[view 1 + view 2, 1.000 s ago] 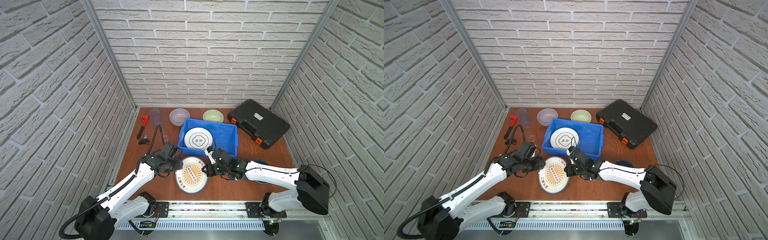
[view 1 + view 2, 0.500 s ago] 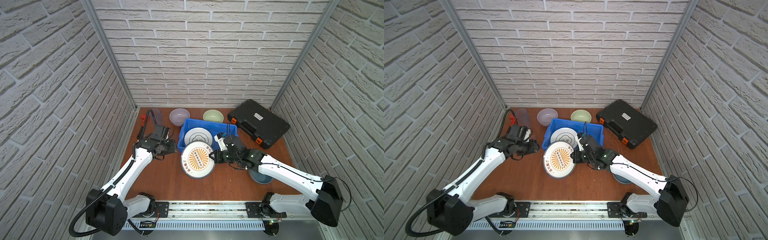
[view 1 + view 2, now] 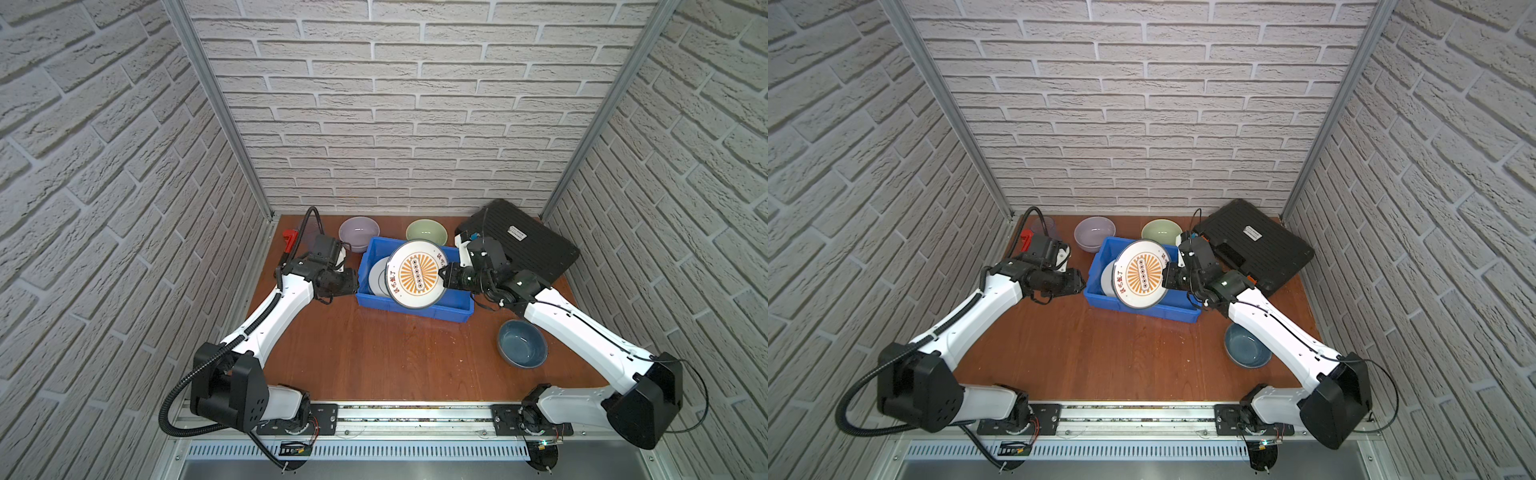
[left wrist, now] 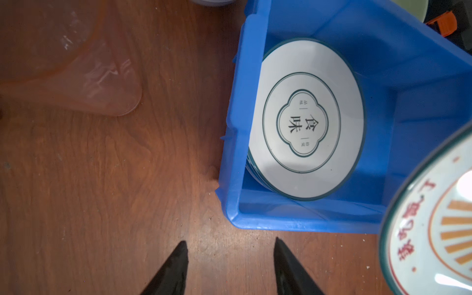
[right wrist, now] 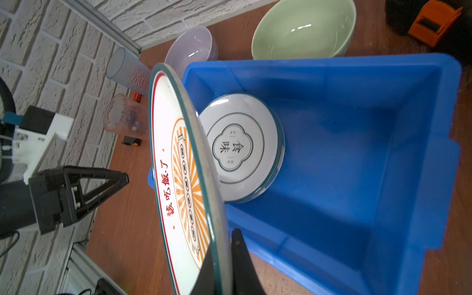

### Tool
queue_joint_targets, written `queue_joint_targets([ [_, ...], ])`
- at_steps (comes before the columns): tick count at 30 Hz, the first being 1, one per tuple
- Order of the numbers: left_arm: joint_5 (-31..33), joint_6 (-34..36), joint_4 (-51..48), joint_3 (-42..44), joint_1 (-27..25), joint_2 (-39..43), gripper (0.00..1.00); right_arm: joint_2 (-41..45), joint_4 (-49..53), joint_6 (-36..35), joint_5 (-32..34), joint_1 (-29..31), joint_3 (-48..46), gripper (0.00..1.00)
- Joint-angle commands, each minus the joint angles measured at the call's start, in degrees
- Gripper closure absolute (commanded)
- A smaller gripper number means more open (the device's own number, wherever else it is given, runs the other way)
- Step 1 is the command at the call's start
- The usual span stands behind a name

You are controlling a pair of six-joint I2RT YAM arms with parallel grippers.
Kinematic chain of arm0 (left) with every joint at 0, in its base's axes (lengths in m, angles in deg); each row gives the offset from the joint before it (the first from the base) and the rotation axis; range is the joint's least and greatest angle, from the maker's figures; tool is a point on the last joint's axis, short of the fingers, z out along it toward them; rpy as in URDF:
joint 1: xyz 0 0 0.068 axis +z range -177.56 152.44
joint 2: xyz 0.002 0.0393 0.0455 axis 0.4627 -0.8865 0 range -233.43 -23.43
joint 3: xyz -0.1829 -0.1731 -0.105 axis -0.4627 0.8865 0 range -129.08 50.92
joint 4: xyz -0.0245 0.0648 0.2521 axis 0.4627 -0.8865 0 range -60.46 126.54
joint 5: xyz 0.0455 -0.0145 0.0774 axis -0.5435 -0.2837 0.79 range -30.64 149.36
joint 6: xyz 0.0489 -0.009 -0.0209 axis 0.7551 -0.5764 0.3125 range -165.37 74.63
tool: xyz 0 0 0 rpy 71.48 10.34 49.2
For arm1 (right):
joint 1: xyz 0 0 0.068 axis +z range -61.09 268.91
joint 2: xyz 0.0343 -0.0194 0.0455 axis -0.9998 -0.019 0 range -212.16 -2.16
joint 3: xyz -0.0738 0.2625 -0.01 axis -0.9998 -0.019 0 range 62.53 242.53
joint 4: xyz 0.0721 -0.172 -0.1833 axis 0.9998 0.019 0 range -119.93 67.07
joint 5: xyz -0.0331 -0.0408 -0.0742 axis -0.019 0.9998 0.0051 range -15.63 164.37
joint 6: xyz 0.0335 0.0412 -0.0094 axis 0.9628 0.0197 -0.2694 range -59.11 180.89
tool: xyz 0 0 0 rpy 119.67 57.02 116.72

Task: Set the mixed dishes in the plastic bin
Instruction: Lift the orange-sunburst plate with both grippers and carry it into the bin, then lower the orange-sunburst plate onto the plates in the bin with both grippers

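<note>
Right gripper (image 5: pixel 226 258): closed on the rim of the orange sunburst plate (image 3: pixel 417 274), which it holds steeply tilted above the plastic bin (image 3: pixel 415 309), printed face turned toward the left arm's side. Whether the plate's lower edge touches the bin cannot be determined from these views. Inside the bin, at its left end, a teal-rimmed lettered plate (image 4: pixel 306 120) lies about flat on top of other stacked plates. Left gripper (image 4: pixel 229 241): jaws apart with nothing between them, positioned over the tabletop (image 3: pixel 374 357) just beside the bin's left end. Outside the bin: the lilac bowl (image 3: pixel 358 233) and pale green bowl (image 3: pixel 426 232) along its far side, the blue-grey bowl (image 3: pixel 522 343) near the right arm, and two clear tumblers (image 5: pixel 127 69) (image 5: pixel 122 115) by the far left corner. A black tool case (image 3: pixel 523 245) sits to the bin's right.
</note>
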Motion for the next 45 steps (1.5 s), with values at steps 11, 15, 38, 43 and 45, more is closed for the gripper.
queue_joint_targets([
  [11, -3.7, 3.0, 4.0, -0.7, 0.4, -3.2, 0.47, -13.1, -10.3, -0.4, 0.1, -1.6, 6.2, 0.94],
  [15, -3.9, 2.7, 4.5, -0.5, 0.5, -4.2, 0.46, -15.9, -11.9, 0.0, -1.3, -1.7, 6.2, 0.94],
  [38, -5.0, 1.8, 6.1, -0.5, -0.6, -7.1, 0.46, -27.7, -16.5, 2.2, -10.6, -1.8, 8.1, 0.79],
  [43, -4.9, 1.6, 6.2, -0.6, -0.9, -7.3, 0.47, -28.1, -15.0, 1.3, -10.0, -1.8, 8.4, 0.73],
  [45, -5.0, 1.6, 6.3, -0.6, -1.1, -7.5, 0.47, -28.1, -14.3, 0.8, -9.5, -1.9, 8.4, 0.71],
])
